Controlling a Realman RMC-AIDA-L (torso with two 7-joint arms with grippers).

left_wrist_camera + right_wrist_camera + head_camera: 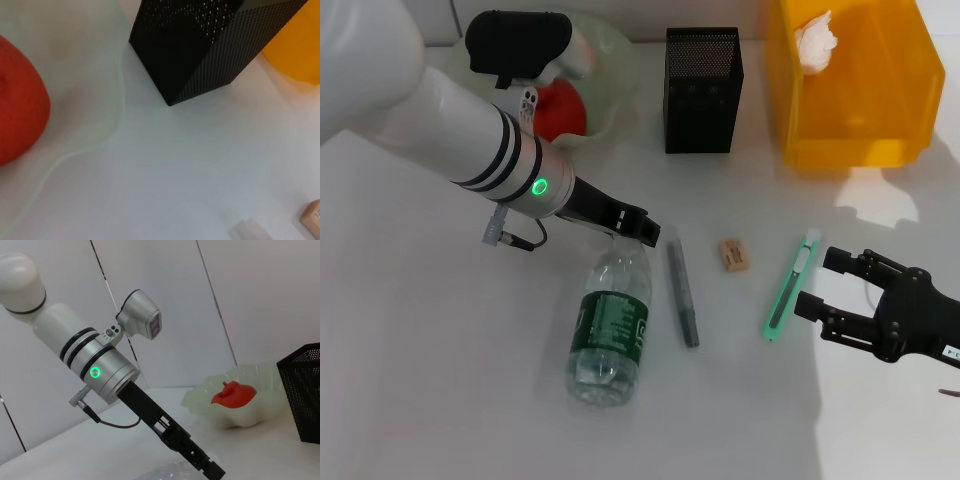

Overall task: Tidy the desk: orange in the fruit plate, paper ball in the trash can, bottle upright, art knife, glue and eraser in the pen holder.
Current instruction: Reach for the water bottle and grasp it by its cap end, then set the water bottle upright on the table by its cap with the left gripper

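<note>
Head view first, nearest things first: a clear plastic water bottle with a green label (609,325) lies on its side on the white desk (420,380), its cap end pointing away toward the left gripper (638,226). That black gripper comes down at a slant from the white and silver left arm, and its tip sits right at the bottle's neck; I cannot tell whether its fingers are apart or closed on anything. Just beside the bottle, on its right, lies a slim grey glue stick (681,291), roughly parallel to it. Further right sits a small tan eraser (733,254), apart from the rest, and then a green and white art knife (791,285) lying lengthwise. The black right gripper (820,283) hangs just beside the knife with its two fingers spread wide, nothing between them and not touching the knife.

Farther back stands a black mesh pen holder (702,90), upright. To its left is a pale translucent wavy-edged fruit plate (616,60) with the orange (560,110) lying in it, partly hidden by the left arm. To the right of the holder is a yellow plastic bin, the trash can (855,90), with a crumpled white paper ball (816,42) inside it.

From the left wrist, the orange (20,105) shows in the plate (100,75), with the pen holder (210,45) near its rim. From the right wrist, the left gripper (195,455) angles downward in front of the plate (240,405).
</note>
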